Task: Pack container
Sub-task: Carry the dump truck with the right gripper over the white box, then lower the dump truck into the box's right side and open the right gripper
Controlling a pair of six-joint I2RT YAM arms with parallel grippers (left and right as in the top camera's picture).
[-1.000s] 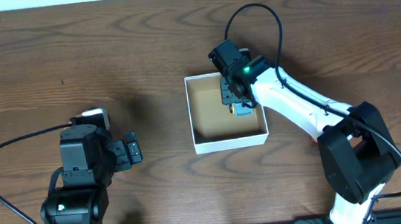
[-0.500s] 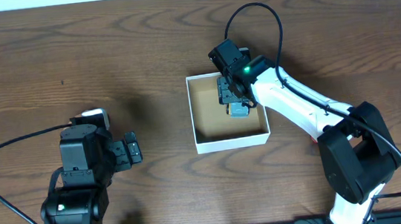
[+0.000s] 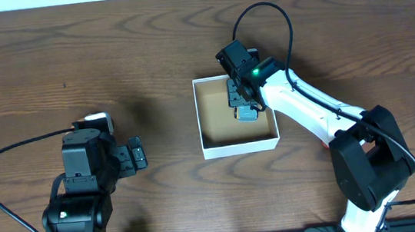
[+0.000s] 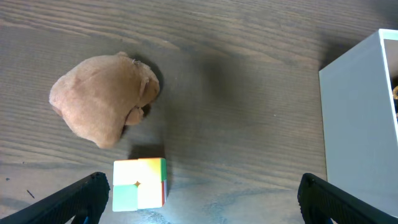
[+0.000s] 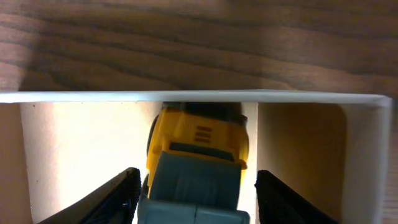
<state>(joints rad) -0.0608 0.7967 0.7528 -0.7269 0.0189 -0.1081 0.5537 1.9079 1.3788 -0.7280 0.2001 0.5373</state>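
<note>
A toy car [image 5: 196, 146] was positioned inside the container [image 3: 239, 147] for packing, straddled by the right tool [image 5: 198, 193]; a grip could not be confirmed. The left tool [image 4: 208, 199] was held wide open, empty.

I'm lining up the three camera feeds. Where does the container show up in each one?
Overhead: the container sits right of centre on the table.
Left wrist: only its white outer wall, at the right edge.
Right wrist: its white rim crosses the frame, with the inside below.
Shared landmark: the toy vehicle inside it, seen overhead and from the right wrist.
</note>
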